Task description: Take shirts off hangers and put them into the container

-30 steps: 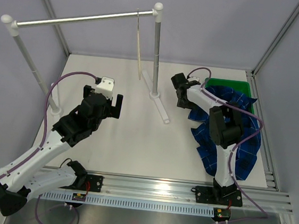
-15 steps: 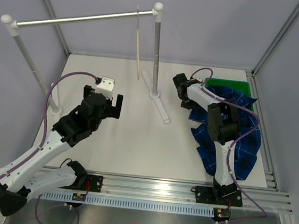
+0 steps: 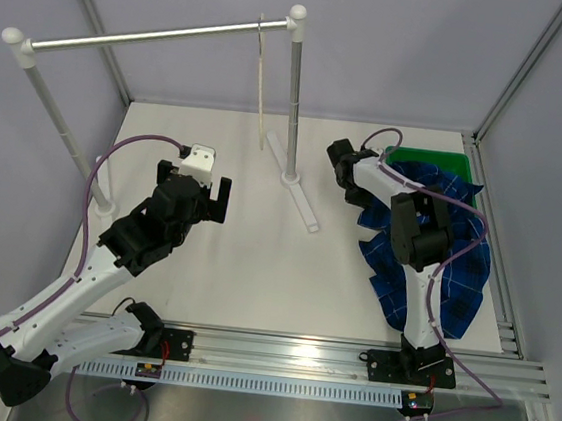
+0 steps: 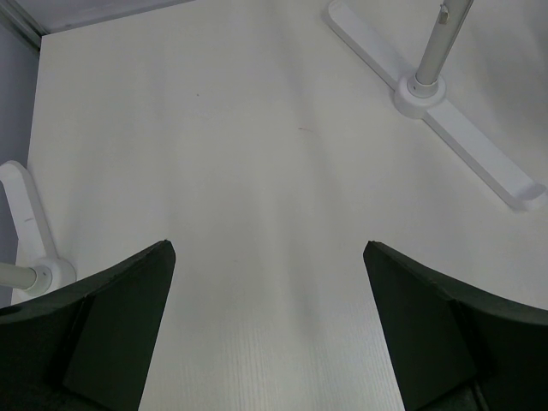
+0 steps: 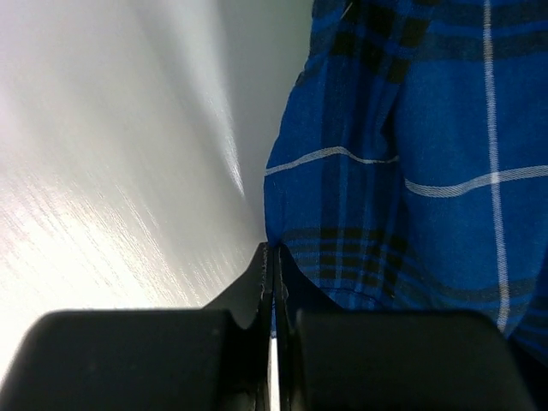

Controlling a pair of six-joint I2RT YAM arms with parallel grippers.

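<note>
A white table [image 3: 255, 268] stands between pale lilac walls. A silver rail [image 3: 148, 38] stands over its left half, with the bare wooden hanger [image 3: 263, 88] hung near the right post. The dark blue checked shirt [image 3: 469, 291] lies rumpled along the right edge, its far part heaped over the green tray [image 3: 457, 160] in the far right corner. The right gripper [image 5: 272, 248] is pressed together at the shirt's left hem; whether it pinches cloth is unclear. The left gripper [image 4: 267, 247] hangs spread wide over the table's left half.

A robotics lab cell: plain grey panel walls [image 3: 428, 55], a white tabletop [image 3: 256, 258], an aluminium mounting rail [image 3: 286, 350] at its edge.
</note>
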